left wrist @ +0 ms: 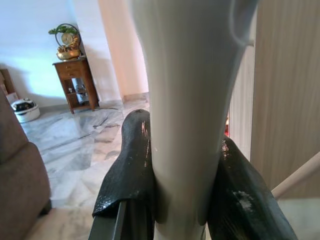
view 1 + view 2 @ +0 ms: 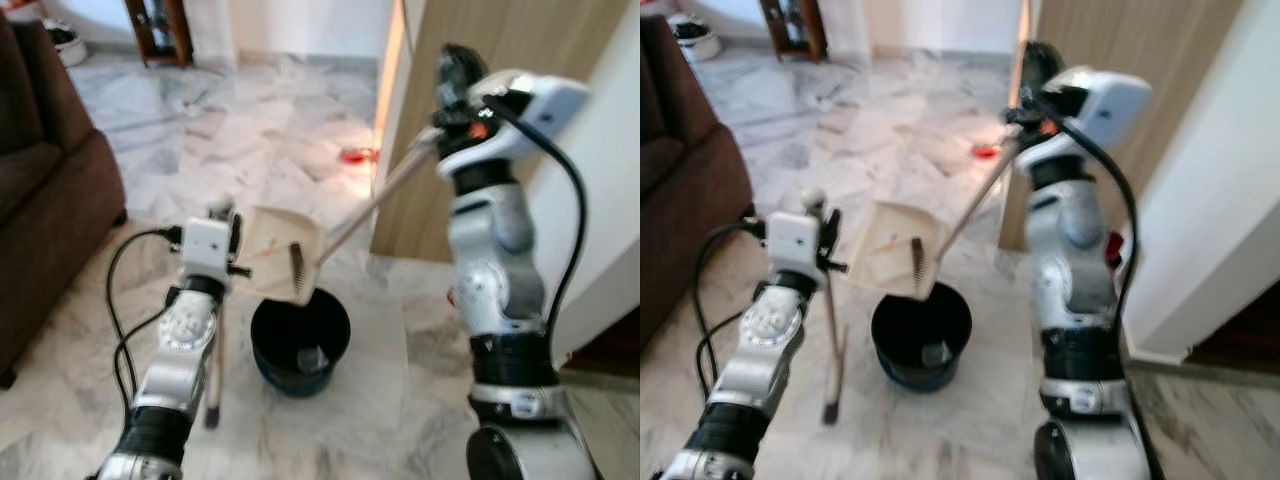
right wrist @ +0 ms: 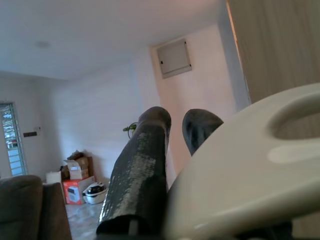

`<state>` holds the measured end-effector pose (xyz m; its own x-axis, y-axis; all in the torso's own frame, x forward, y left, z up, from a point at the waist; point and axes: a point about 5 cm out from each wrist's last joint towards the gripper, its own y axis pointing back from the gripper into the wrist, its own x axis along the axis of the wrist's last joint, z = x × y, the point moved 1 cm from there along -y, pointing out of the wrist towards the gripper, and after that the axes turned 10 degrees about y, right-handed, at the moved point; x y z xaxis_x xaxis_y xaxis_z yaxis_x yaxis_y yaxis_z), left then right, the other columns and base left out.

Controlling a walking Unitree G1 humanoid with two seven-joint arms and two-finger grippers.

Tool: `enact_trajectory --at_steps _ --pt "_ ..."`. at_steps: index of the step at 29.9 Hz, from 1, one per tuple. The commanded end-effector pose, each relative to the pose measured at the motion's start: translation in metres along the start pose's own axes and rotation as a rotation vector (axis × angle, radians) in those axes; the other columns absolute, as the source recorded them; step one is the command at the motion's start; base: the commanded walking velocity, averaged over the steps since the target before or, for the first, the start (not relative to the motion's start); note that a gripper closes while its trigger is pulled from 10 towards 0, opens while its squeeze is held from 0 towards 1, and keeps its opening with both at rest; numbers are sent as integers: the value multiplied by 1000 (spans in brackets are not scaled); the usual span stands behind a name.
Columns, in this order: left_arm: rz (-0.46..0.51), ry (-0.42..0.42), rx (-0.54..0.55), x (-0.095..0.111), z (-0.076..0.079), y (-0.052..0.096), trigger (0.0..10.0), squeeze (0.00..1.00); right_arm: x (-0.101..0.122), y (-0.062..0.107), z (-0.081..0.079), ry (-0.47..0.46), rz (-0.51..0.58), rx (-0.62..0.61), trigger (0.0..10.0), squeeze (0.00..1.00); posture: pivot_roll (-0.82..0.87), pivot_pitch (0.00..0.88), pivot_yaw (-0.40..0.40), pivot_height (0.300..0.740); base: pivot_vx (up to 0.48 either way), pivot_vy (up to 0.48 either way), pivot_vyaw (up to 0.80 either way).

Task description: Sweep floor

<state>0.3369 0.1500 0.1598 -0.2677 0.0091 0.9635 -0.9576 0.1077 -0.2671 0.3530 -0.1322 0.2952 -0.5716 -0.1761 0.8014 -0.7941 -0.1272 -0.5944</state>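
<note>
My left gripper [image 2: 222,214] is shut on the cream broom handle [image 1: 187,125], gripped between its black fingers [image 1: 127,170]. The broom [image 2: 214,365] hangs straight down to the marble floor beside the bucket. My right gripper [image 2: 455,78] is raised high and shut on the top grip [image 3: 250,170] of the dustpan's long handle [image 2: 375,200]. The cream dustpan [image 2: 280,250] is tipped over the black bucket [image 2: 300,340], its comb edge on the side by the handle. A small pale thing lies on the bucket's bottom.
A brown sofa [image 2: 40,200] stands on the left. A wooden door panel [image 2: 480,150] and a white wall [image 2: 610,180] close off the right. A red item [image 2: 357,155] lies on the floor by the doorway. A wooden side table [image 2: 160,30] stands far back.
</note>
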Motion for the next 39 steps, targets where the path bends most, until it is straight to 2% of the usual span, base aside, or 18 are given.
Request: enact_trajectory --at_steps 1,13,18,21,22,25,27,28,29,31,32,33,39 --pt "54 -16 -5 12 -1 -4 10000 0 19 -7 -12 -12 95 36 10000 0 64 43 -32 740 285 0 0" --pt "56 -14 -8 12 -1 -3 10000 0 19 -8 -10 -3 92 28 10000 0 63 45 -33 740 276 0 0" --pt "58 -12 -21 11 1 -2 10000 0 20 -8 -8 16 100 18 10000 0 63 46 -33 740 0 0 0" --pt "58 -7 -28 12 2 -2 10000 0 27 -10 -5 111 141 23 10000 0 62 47 -32 740 0 0 0" --pt "58 -7 -28 12 2 -2 10000 0 28 -10 -5 117 145 25 10000 0 62 47 -32 740 0 0 0" --pt "57 -5 -29 11 2 -2 10000 0 37 -9 -13 188 214 82 10000 0 61 49 -32 740 0 0 0" --pt "57 -4 -30 11 2 -1 10000 0 43 -6 -26 255 271 179 10000 0 61 51 -31 740 0 0 0" --pt "57 -4 -30 11 2 -1 10000 0 43 -6 -26 255 271 179 10000 0 61 51 -31 740 0 0 0" --pt "56 -4 -30 11 2 -1 10000 0 44 -4 -35 279 295 239 10000 0 61 51 -30 740 0 0 0" --pt "55 -5 -31 11 2 -1 10000 0 45 0 -48 278 323 313 10000 0 61 52 -30 740 0 0 0" --pt "55 -5 -31 11 2 -1 10000 0 45 0 -48 278 323 313 10000 0 61 52 -30 740 0 0 0" --pt "55 -4 -32 11 2 -1 10000 0 45 4 -59 268 340 361 10000 0 63 53 -30 740 0 0 0" --pt "56 -4 -34 11 2 -1 10000 0 42 16 -81 260 371 480 10000 0 64 54 -29 740 0 0 0"
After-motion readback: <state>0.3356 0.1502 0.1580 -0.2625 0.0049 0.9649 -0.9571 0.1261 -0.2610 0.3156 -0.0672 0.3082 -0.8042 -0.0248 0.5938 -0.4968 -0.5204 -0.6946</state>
